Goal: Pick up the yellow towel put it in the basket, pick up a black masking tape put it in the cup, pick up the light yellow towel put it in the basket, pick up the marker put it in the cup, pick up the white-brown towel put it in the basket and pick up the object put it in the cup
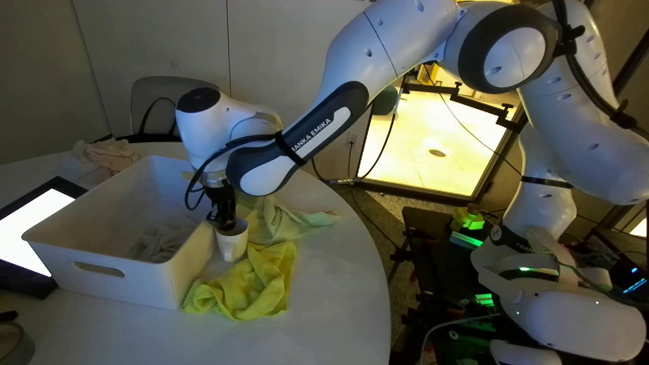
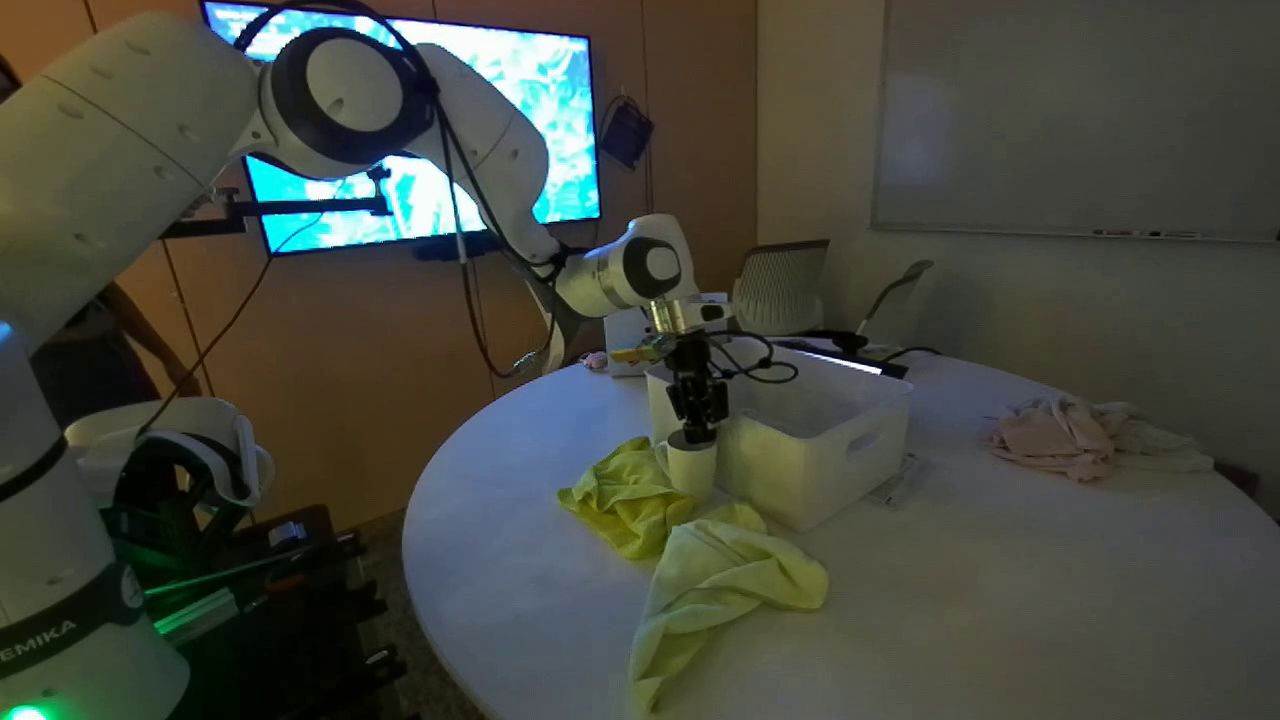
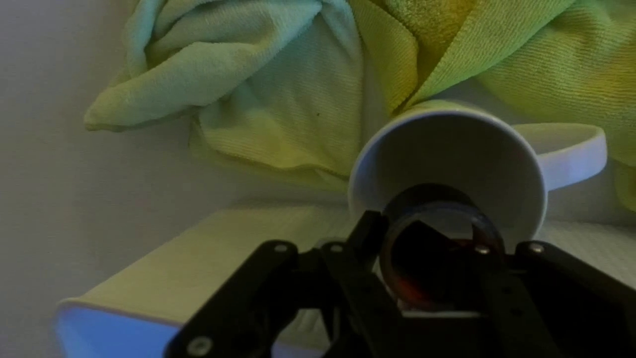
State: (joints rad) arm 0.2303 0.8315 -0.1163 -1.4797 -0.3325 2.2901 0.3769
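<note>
A white cup (image 1: 233,247) stands beside the white basket (image 1: 109,276), also in the wrist view (image 3: 447,149). My gripper (image 3: 390,231) points down at the cup's mouth and pinches one wall of a dark tape roll (image 3: 432,193), one finger inside its ring. The roll overlaps the cup's near rim; how deep it sits cannot be told. The yellow towel (image 1: 253,286) and the light yellow towel (image 1: 279,220) lie on the table by the cup. A pinkish-white towel (image 2: 1060,435) lies beyond the basket. A whitish cloth (image 1: 162,238) is inside the basket. No marker is clearly identifiable.
A lit tablet-like screen (image 1: 35,228) lies against the basket's far side. A round dark object (image 1: 12,339) with a small black item (image 1: 7,316) beside it is cut by the frame's edge. The round white table (image 1: 334,304) has an edge toward the robot's base.
</note>
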